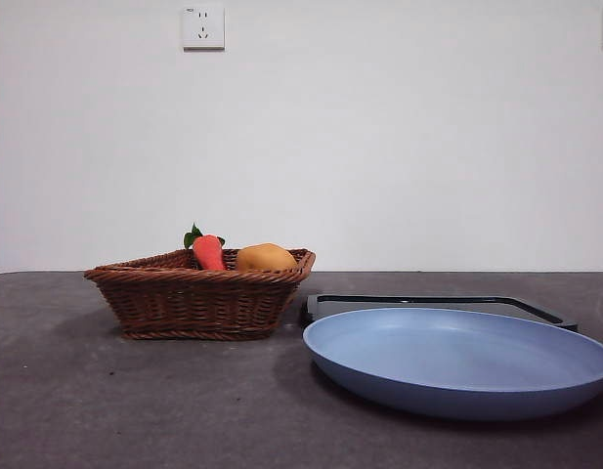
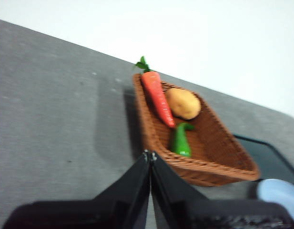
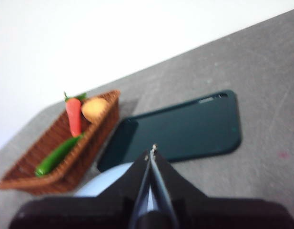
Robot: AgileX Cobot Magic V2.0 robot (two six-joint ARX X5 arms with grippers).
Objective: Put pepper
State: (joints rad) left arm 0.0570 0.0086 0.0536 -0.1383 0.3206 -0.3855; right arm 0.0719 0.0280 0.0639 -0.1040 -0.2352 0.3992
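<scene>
A plain white wall with a white socket plate [image 1: 203, 26] backs a dark grey, faintly speckled tabletop [image 1: 106, 391]. On it stands a brown woven wicker basket [image 1: 198, 298], and just beside that a wide, shallow pale-blue plate [image 1: 457, 357], with a flat dark-green tray with rounded corners [image 1: 438, 302] lying behind the plate and reaching close to the basket's side.

From the front view only two things rise above the basket's rim: a red-orange carrot with green leaves [image 1: 208, 251] and a rounded orange-yellow fruit [image 1: 266, 257]. The long glossy dark-green pepper [image 2: 180, 140] does not show there at all; the rim hides it. Both wrist views look down into the basket and reveal it lying on the basket floor, beside the carrot's slim end and near the fruit. The right wrist view shows its full length along the basket.

Neither arm appears in the front view. The left gripper [image 2: 150, 155] is held above the table well back from the basket, its two black jaws pressed together with nothing between them. The right gripper [image 3: 153, 151] is held back short of the plate and tray, jaws likewise closed on nothing.
</scene>
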